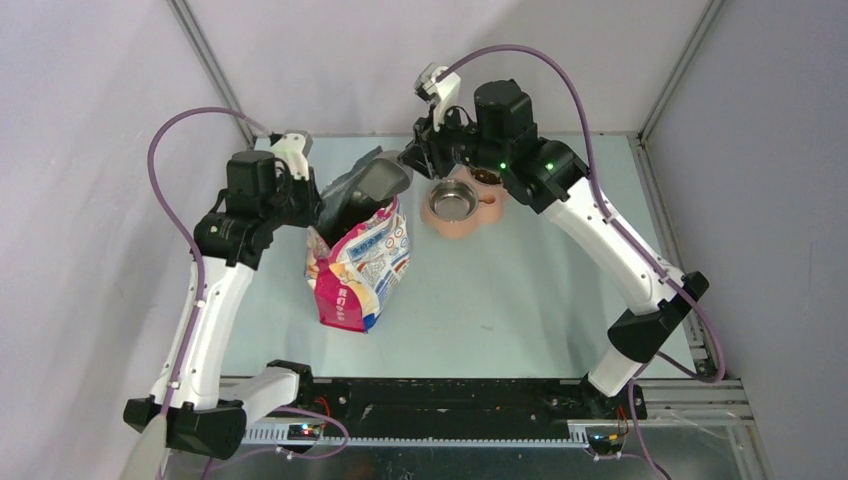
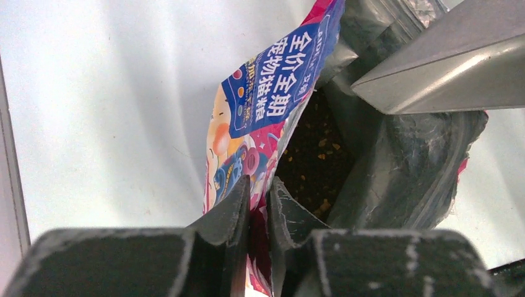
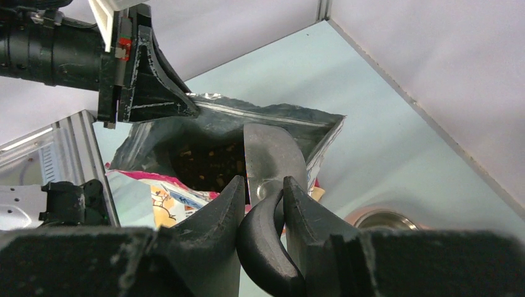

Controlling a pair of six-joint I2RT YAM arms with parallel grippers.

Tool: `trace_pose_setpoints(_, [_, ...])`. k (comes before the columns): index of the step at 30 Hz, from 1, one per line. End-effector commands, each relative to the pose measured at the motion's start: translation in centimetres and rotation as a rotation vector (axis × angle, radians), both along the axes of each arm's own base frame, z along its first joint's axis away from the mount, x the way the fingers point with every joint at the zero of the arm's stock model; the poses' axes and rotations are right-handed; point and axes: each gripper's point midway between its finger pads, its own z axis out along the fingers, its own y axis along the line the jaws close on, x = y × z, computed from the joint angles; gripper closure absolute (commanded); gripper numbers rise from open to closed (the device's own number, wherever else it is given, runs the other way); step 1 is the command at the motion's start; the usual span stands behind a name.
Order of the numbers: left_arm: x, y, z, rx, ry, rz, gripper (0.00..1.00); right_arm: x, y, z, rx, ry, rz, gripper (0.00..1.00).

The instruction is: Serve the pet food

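The printed pet food bag [image 1: 357, 268] stands upright with its top open. My left gripper [image 1: 318, 207] is at its left rim. In the left wrist view that gripper [image 2: 260, 185] is shut on the bag wall [image 2: 269, 93], and dark brown pet food [image 2: 312, 164] lies inside. My right gripper [image 1: 410, 160] holds a grey metal scoop [image 1: 372, 185] over the bag mouth. Seen from the right wrist, this gripper [image 3: 262, 185] is shut on the scoop's black handle [image 3: 266, 241], and the scoop's blade [image 3: 269, 154] points into the bag above the pet food [image 3: 207, 164].
A pink feeder stand [image 1: 450, 225] with a steel bowl [image 1: 455, 200] sits just right of the bag, and a second bowl [image 1: 487, 178] lies partly under the right arm. The steel bowl [image 3: 381, 218] also shows low in the right wrist view.
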Motion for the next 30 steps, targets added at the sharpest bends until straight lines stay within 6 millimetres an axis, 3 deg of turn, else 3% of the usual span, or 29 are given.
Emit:
trace_pose_setpoints(1, [0.7, 0.3, 0.9, 0.011, -0.054, 0.006, 0.86, 0.7, -0.1, 2.3, 0.022, -0.087, -0.023, 1.0])
trace_pose_setpoints(5, [0.7, 0.1, 0.2, 0.003, -0.052, 0.004, 0.99, 0.0, 0.7, -0.6, -0.023, -0.031, -0.004, 1.0])
trace_pose_setpoints(10, [0.3, -1.4, 1.4, -0.088, -0.092, -0.041, 1.0, -1.5, 2.7, -2.3, -0.078, -0.042, 0.027, 1.0])
trace_pose_setpoints(12, [0.2, -2.5, 2.0, -0.157, -0.114, -0.072, 1.0, -1.4, 3.5, -2.7, -0.112, -0.056, 0.004, 1.0])
trace_pose_setpoints(15, [0.1, -3.7, 2.8, -0.261, -0.136, -0.079, 1.0, 0.3, 3.6, -3.5, -0.165, -0.059, -0.113, 1.0])
trace_pose_setpoints(17, [0.1, -3.6, 3.2, -0.283, -0.154, -0.055, 1.0, 1.3, 4.3, -5.5, -0.208, -0.008, -0.131, 1.0])
trace_pose_setpoints(18, [0.3, -3.0, 3.3, -0.273, -0.162, -0.023, 1.0, 1.4, 4.1, -5.2, -0.211, 0.013, -0.144, 1.0])
trace_pose_setpoints(19, [0.4, -2.7, 3.4, -0.266, -0.169, -0.006, 1.0, 1.9, 4.6, -6.6, -0.236, 0.041, -0.148, 1.0])
trace_pose_setpoints(20, [0.4, -2.1, 3.7, -0.254, -0.19, 0.025, 1.0, 2.1, 4.3, -6.3, -0.236, 0.062, -0.163, 1.0])
trace_pose_setpoints(21, [0.5, -1.8, 3.6, -0.25, -0.196, 0.044, 1.0, 2.7, 4.6, -7.7, -0.262, 0.085, -0.17, 1.0])
trace_pose_setpoints(25, [0.0, 0.1, 4.6, -0.249, -0.281, 0.146, 1.0, 3.8, 5.0, -9.6, -0.282, 0.134, -0.222, 1.0])
trace_pose_setpoints(30, [-0.3, 0.4, 4.3, -0.249, -0.284, 0.165, 1.0, 5.3, 5.5, -11.7, -0.311, 0.129, -0.288, 1.0])
